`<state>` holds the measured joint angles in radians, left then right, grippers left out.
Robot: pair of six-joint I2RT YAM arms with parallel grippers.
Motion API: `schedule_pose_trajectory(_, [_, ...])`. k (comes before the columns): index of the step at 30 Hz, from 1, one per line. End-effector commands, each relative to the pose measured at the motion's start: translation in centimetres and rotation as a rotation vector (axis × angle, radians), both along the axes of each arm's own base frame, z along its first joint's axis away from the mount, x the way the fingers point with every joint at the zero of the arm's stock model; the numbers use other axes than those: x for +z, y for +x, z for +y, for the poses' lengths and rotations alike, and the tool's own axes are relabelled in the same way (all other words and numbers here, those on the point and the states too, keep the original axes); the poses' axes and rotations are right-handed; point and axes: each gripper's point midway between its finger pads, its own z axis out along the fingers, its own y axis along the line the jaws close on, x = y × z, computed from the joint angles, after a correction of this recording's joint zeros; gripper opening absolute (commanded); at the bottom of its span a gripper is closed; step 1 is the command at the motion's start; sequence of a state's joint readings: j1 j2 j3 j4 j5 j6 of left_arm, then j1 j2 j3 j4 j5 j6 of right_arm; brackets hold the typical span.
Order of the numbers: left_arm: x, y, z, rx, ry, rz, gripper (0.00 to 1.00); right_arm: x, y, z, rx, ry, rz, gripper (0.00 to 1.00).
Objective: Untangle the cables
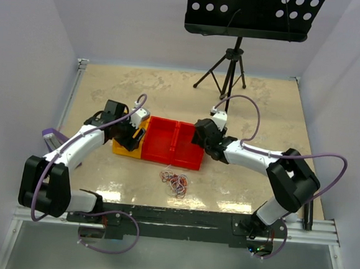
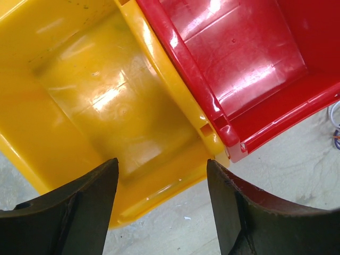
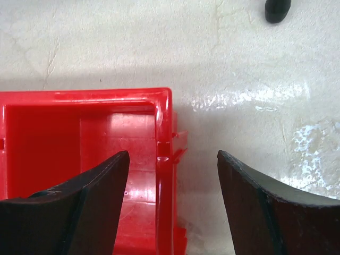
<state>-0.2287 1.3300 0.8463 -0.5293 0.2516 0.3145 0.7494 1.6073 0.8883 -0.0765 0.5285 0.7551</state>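
The cables (image 1: 176, 182) lie as a small tangle of thin red, orange and white loops on the table, in front of the red bins and between the two arms. A sliver of them shows at the right edge of the left wrist view (image 2: 336, 129). My left gripper (image 1: 132, 137) (image 2: 162, 162) hangs open over the near corner of the yellow bin (image 2: 106, 95), nothing between its fingers. My right gripper (image 1: 200, 133) (image 3: 173, 153) is open above the right wall of the red bin (image 3: 164, 138), one finger over the inside and one over the table. Neither gripper touches the cables.
Two red bins (image 1: 175, 129) stand side by side mid-table with the yellow bin (image 1: 120, 147) against their left. A black music stand on a tripod (image 1: 234, 59) stands at the back. A purple object (image 1: 53, 137) sits at the left wall.
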Motion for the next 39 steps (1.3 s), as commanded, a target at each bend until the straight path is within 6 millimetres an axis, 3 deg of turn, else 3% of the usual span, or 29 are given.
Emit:
schedule_pose_trajectory(1, [1.1,0.0,-1.4,-0.030,-0.068,-0.023,0.72,2.1,1.7,1.2,0.019,0.033,-0.060,0.72])
schedule_pose_trajectory(6, [1.1,-0.9,-2.3,-0.069,-0.088,-0.011,0.72,2.0,2.7,1.8,0.029,0.018,-0.059,0.72])
schedule_pose_trajectory(16, [1.9,-1.4,-4.6,-0.117,-0.140,0.010,0.75,1.5,6.0,1.3,-0.001,-0.035,-0.068,0.71])
schedule_pose_trajectory(24, [1.8,-2.6,-6.0,-0.164,-0.158,0.031,0.75,2.1,7.4,1.0,-0.016,-0.063,-0.080,0.71])
schedule_pose_trajectory(29, [2.8,-2.4,-6.6,-0.181,-0.177,0.037,0.80,4.5,6.5,-0.1,-0.039,-0.047,-0.122,0.79])
schedule_pose_trajectory(33, [5.6,-2.1,-7.1,-0.193,-0.194,0.044,0.87,8.0,5.9,-1.0,-0.050,-0.028,-0.182,0.84])
schedule_pose_trajectory(37, [7.7,-2.0,-6.3,-0.190,-0.160,-0.004,1.00,10.5,3.7,-0.5,-0.016,0.012,-0.200,0.84])
schedule_pose_trajectory(39, [8.4,-2.7,-6.0,-0.193,-0.160,-0.010,1.00,11.0,1.7,0.9,0.037,0.051,-0.200,0.82])
